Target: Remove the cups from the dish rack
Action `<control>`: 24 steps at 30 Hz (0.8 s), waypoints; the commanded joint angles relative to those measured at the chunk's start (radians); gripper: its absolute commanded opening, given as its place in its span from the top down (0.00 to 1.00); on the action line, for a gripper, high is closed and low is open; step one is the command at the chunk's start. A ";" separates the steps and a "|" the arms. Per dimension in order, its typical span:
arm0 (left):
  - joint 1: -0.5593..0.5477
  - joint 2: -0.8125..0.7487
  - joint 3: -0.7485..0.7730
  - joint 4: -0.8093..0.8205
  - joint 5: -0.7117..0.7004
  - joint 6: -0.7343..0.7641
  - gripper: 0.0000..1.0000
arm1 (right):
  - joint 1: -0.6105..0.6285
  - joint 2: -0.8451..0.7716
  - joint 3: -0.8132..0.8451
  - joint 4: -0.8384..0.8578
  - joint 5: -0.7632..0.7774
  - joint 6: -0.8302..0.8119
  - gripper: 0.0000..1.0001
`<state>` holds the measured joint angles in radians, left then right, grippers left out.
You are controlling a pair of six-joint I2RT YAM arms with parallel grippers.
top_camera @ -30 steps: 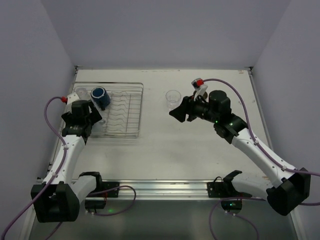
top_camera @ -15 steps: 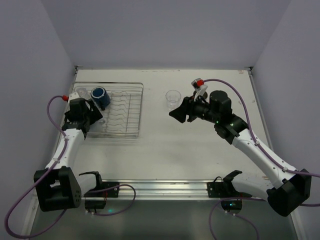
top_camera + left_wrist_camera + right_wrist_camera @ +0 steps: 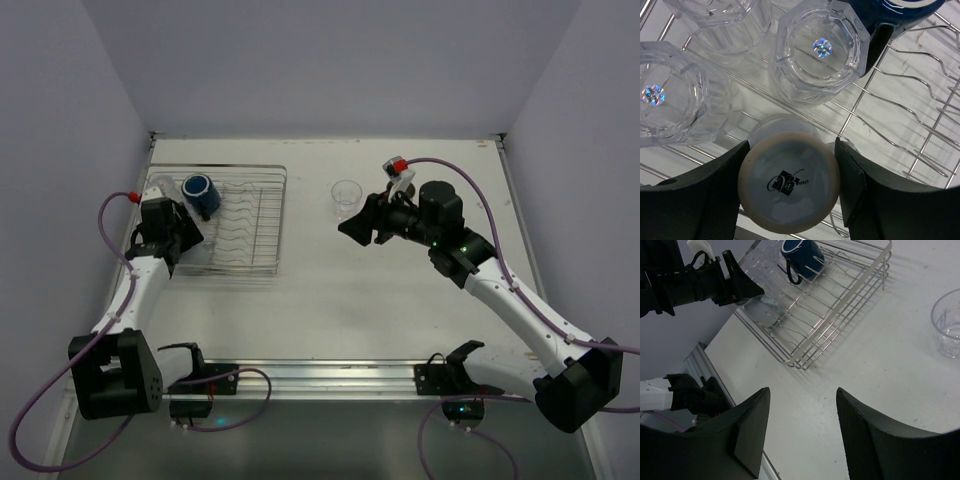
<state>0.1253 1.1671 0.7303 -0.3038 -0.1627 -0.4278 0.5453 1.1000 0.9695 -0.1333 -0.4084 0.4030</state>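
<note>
The silver wire dish rack (image 3: 255,222) stands at the table's left. In it a dark blue mug (image 3: 200,195) sits beside upside-down clear tumblers (image 3: 821,52). My left gripper (image 3: 790,167) is down in the rack's near left corner, shut on an upside-down pale cup (image 3: 789,185) with a black logo on its base; both fingers press its sides. Another clear cup (image 3: 346,197) stands upright on the table right of the rack. My right gripper (image 3: 355,226) hovers open just near that cup, holding nothing.
Three clear tumblers (image 3: 670,97) sit left of and behind the gripped cup. Upright rack prongs (image 3: 910,110) rise to its right. In the right wrist view the rack (image 3: 840,305) lies ahead, with bare table below the open fingers (image 3: 752,425).
My left gripper has closed from wide open onto the pale cup and moved slightly down. The right arm has stayed still.
</note>
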 commanded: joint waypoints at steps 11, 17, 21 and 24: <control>0.007 -0.185 0.096 -0.029 0.086 0.003 1.00 | 0.019 0.014 0.000 0.106 -0.006 0.080 0.40; 0.005 -0.216 0.138 -0.040 0.107 -0.008 1.00 | 0.038 0.023 -0.040 0.274 -0.061 0.192 0.39; 0.005 -0.221 0.165 -0.038 0.115 -0.017 1.00 | 0.053 0.060 -0.057 0.397 -0.118 0.266 0.39; 0.004 -0.227 0.179 -0.029 0.156 -0.037 1.00 | 0.080 0.090 -0.061 0.475 -0.147 0.290 0.39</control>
<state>0.1295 0.9722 0.8387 -0.3855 -0.0708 -0.4362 0.5983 1.1675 0.9230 0.1757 -0.4942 0.6296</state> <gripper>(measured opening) 0.685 0.612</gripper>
